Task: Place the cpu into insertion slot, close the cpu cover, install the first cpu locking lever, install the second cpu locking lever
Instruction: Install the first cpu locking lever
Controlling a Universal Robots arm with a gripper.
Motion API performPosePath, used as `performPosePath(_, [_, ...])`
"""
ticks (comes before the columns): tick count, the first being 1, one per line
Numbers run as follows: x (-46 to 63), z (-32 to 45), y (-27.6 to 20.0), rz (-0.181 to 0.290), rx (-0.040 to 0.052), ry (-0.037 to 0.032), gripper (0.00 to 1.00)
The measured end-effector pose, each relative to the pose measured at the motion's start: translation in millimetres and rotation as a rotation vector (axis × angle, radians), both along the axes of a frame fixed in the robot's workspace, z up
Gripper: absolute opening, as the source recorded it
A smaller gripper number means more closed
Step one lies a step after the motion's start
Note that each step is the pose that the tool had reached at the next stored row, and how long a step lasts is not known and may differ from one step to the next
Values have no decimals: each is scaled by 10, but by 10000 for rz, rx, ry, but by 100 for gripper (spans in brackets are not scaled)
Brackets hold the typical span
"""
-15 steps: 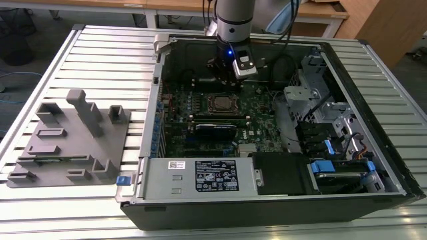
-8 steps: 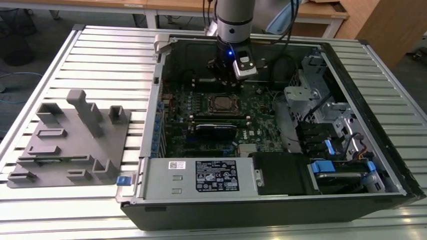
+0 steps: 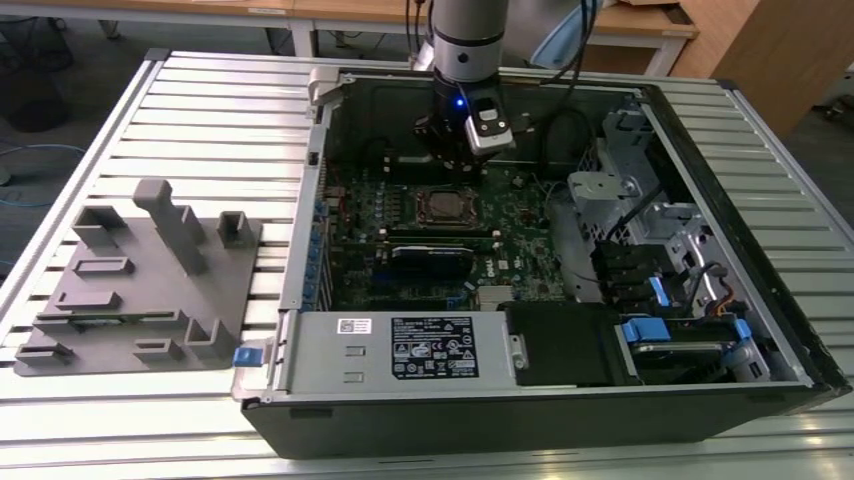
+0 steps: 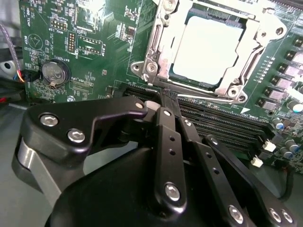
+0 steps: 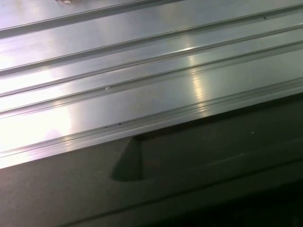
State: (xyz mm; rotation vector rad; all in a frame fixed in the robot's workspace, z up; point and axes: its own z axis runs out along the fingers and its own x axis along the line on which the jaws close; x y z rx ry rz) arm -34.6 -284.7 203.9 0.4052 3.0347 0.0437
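Note:
The cpu (image 4: 208, 49), silvery-grey, lies in the insertion slot (image 3: 445, 206) on the green motherboard (image 3: 521, 250). The cpu cover (image 4: 158, 47), a metal frame, lies down flat around it. A thin wire locking lever (image 4: 208, 99) runs along the socket's near edge in the second wrist view. My gripper (image 4: 168, 94) has its black fingers drawn together, with the tips right at that lever's end by the socket corner; whether they pinch the wire is hidden. In the exterior view my gripper (image 3: 463, 163) hangs just beyond the socket's far side, inside the open computer case.
Case walls (image 3: 314, 200) surround the board. A black card (image 3: 430, 265) sits near the socket, and drive cages and cables (image 3: 641, 270) are on the exterior view's right. Memory slots (image 4: 222, 127) lie under my fingers. A grey fixture block (image 3: 147, 280) rests on the ribbed table (image 5: 142, 71).

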Motion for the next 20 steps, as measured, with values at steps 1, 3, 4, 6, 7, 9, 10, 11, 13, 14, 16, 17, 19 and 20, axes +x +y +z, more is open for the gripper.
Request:
performPosePath(1, [0,0,0,0,1,-1,11])
performPosePath(3, [0,-7,-8,-2,36,-18,11])
performPosePath(4, [-1,-13,-16,0,78,-17,11])
performPosePath(6, [-3,-26,-42,2,119,-19,11])
performPosePath(7, [-5,-27,-53,2,125,-22,11])
performPosePath(9, [-10,-24,-66,0,112,-19,11])
performPosePath(10, [-11,-24,-68,0,112,-18,11])
performPosePath(11, [-12,-23,-69,2,112,-19,11])
performPosePath(13, [-15,-9,-70,3,120,-23,11])
performPosePath(14, [-15,5,-70,3,127,-26,11])
performPosePath(16, [-16,38,-70,3,146,-30,11])
performPosePath(17, [-17,54,-70,1,158,-33,11])
performPosePath(19, [-17,73,-70,1,173,-35,11])
performPosePath(20, [-17,74,-70,2,178,-38,11])
